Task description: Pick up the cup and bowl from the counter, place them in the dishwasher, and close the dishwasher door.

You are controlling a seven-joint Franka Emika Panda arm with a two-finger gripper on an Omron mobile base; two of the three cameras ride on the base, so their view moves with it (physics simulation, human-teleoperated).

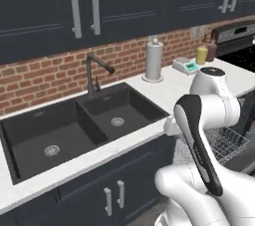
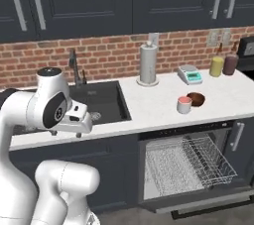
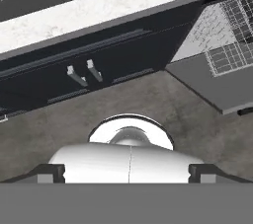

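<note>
The cup [image 2: 184, 104], pale with a salmon-red top, stands on the white counter [image 2: 154, 105] just left of the dark reddish-brown bowl [image 2: 196, 99]; the two are almost touching. Below them the dishwasher [image 2: 191, 162] is open, its grey wire rack [image 2: 208, 159] pulled out over the lowered dishwasher door [image 2: 208, 200]. My gripper [image 2: 66, 133] hangs well to the left, in front of the sink cabinet, pointing down at the floor. In the hand view the gripper [image 3: 128, 171] is open and holds nothing; the door [image 3: 217, 92] and rack [image 3: 232, 55] lie at the upper right.
A dark double sink [image 2: 101, 99] with a faucet [image 2: 74, 70] sits behind my arm. A paper towel roll [image 2: 148, 64], a grey scale [image 2: 190, 74], a yellow jar [image 2: 216, 66] and a brown jar [image 2: 230, 64] line the brick wall. Cabinet handles [image 3: 81, 74] face the floor space.
</note>
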